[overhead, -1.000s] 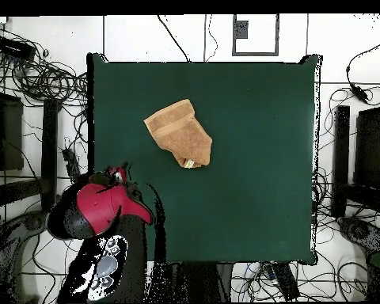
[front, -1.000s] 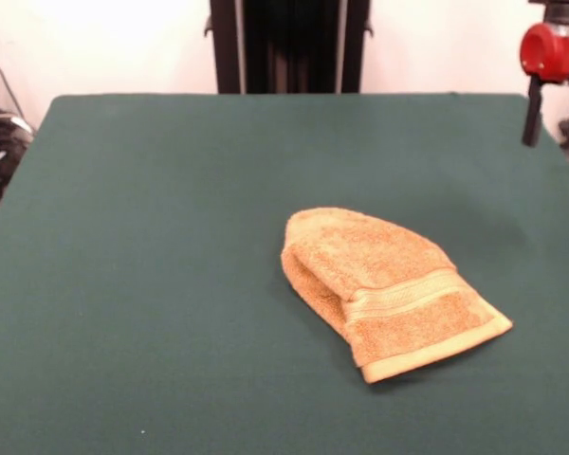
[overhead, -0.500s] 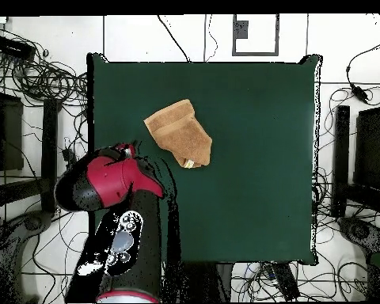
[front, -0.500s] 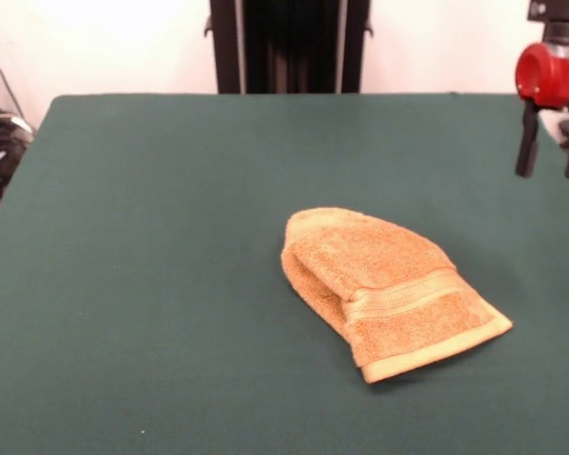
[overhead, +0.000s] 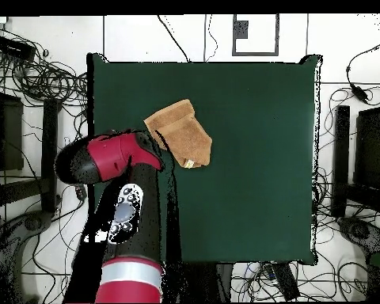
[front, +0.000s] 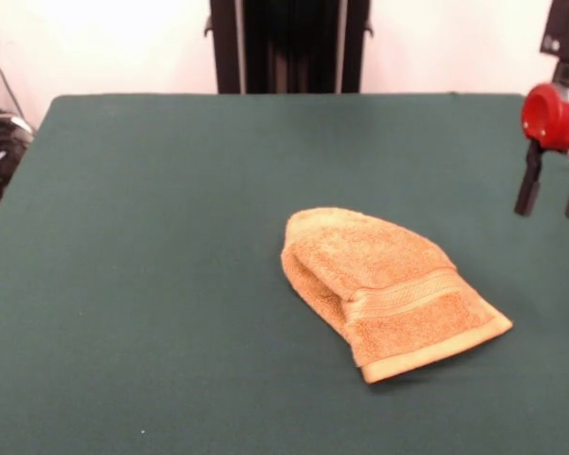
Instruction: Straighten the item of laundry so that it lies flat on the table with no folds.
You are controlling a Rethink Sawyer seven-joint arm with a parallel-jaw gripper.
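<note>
The item of laundry (front: 389,289) is an orange-tan towel folded over on itself, lying right of centre on the green table (front: 171,237). Its rounded fold faces the far side, and a woven band crosses it near the front edge. From overhead, the towel (overhead: 180,133) shows a small white label at its lower corner. My gripper (front: 552,197) hangs above the table's right edge, open, with nothing between its black fingers (front: 528,190). It is well to the right of the towel and touches nothing. Overhead, the red arm head (overhead: 110,154) sits just left of the towel and hides the gripper.
The table (overhead: 256,158) stretches wide on every side of the towel. Cables (front: 0,142) lie beyond its left edge in the front view. Overhead, cables and dark equipment (overhead: 347,158) ring the table.
The arm has swung in over the table's edge towards the towel, and the gripper has stayed at about the same height. The towel has not moved.
</note>
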